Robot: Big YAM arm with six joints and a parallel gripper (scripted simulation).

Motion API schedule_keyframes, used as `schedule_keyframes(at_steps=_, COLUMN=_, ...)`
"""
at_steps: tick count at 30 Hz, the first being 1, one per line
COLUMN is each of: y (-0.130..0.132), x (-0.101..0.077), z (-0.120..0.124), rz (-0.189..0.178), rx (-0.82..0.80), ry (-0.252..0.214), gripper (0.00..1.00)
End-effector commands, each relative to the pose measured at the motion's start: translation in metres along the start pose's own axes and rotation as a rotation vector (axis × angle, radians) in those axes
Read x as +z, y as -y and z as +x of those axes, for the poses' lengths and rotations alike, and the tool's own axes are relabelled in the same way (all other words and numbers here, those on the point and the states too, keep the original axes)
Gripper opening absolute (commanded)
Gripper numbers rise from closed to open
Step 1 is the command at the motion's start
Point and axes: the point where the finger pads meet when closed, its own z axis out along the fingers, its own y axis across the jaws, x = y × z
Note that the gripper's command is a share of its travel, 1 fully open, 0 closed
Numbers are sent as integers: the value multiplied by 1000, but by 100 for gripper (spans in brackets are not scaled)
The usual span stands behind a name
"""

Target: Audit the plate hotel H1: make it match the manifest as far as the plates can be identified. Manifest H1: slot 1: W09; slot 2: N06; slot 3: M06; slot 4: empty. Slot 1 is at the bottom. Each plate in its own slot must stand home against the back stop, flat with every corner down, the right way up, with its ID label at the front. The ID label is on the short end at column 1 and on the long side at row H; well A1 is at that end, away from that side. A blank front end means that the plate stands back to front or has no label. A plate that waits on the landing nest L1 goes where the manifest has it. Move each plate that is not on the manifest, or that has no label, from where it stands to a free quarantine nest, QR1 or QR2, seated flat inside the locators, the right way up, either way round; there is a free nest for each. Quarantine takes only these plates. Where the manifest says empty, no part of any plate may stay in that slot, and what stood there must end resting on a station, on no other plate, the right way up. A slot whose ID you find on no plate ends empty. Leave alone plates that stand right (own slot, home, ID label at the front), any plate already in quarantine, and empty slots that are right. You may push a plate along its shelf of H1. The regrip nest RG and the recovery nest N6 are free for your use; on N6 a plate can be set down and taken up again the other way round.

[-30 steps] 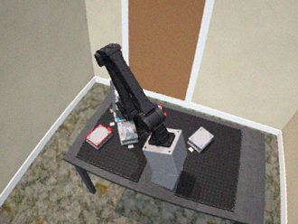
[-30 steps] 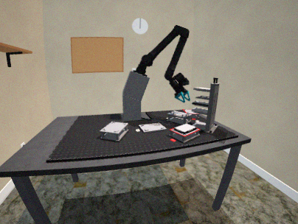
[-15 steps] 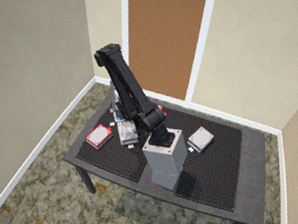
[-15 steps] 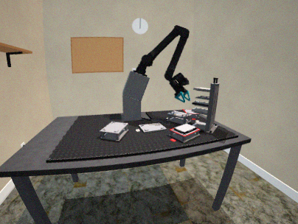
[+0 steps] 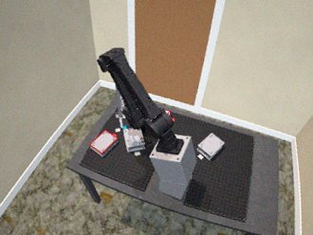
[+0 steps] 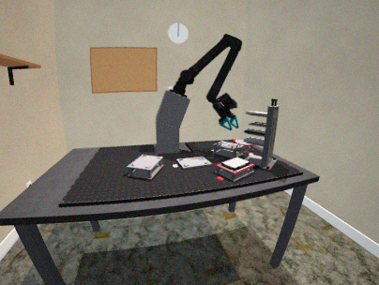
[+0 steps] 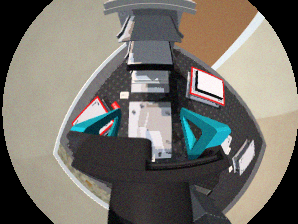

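Two teal fingers of your black gripper [image 6: 229,123] stand fully apart with nothing between them, hanging in the air above the counter's right end. Directly below it, you see an empty whitish nest. Just beyond stands the grey plate hotel tower [image 6: 270,136] near the right edge, its shelves facing the gripper. A red-framed nest with a white plate [image 6: 234,165] lies towards the front edge.
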Motion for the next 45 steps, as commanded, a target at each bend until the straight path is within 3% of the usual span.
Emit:
schedule_keyframes(at_steps=1, y=-6, x=4, z=2, rz=-16, rx=9, ry=16, gripper=100)
schedule_keyframes(at_steps=13, y=-6, x=14, z=15, rz=-15, rx=10, ry=15, gripper=100)
schedule_keyframes(at_steps=14, y=1, x=16, z=14, rz=-1, rx=15, ry=20, gripper=100)
schedule_keyframes(at_steps=28, y=-6, x=29, z=36, rz=-16, rx=9, ry=14, gripper=100)
schedule_keyframes(at_steps=30, y=-6, x=29, z=36, rz=-16, rx=9, ry=14, gripper=100)
schedule_keyframes(at_steps=31, y=-2, x=32, z=20, rz=-6, rx=15, ry=35, gripper=100)
schedule_keyframes(at_steps=45, y=-1, x=50, z=7, rz=-2, rx=2, ry=25, gripper=100)
